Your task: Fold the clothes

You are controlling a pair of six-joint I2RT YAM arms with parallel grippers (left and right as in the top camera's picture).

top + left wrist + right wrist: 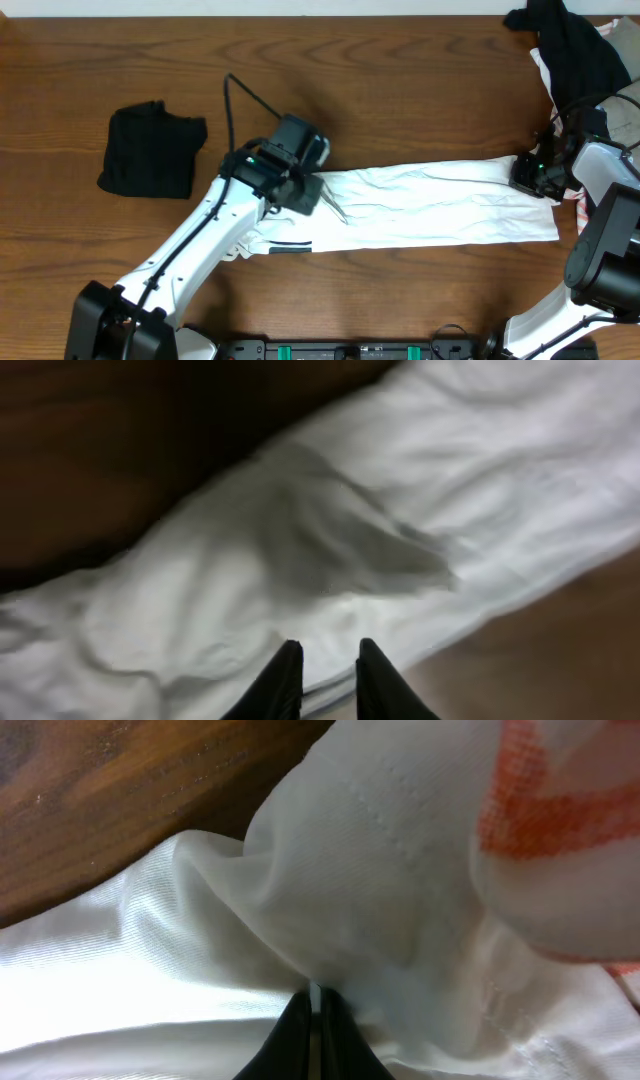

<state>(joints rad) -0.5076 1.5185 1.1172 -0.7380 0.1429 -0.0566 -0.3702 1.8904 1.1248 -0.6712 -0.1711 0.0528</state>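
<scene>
Shirt: long wrinkled white fabric shirt (430,205) lies folded into a band across the brown wooden table (400,90), stretched between the two arms.
Left gripper (325,655): over the band's left end, fingers a narrow gap apart, nothing seen between them.
Right gripper (315,995): pinched tight on a fold at the band's right end.
Other clothes: folded black fabric garment (150,152) far left; dark fabric heap (575,50) top right; red-striped white cloth (560,810) just beside the pinched fold.

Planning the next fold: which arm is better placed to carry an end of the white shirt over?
Probably right. The right gripper is pinched on one end of the white shirt; the left gripper hovers over the other end, slightly open, holding nothing.
</scene>
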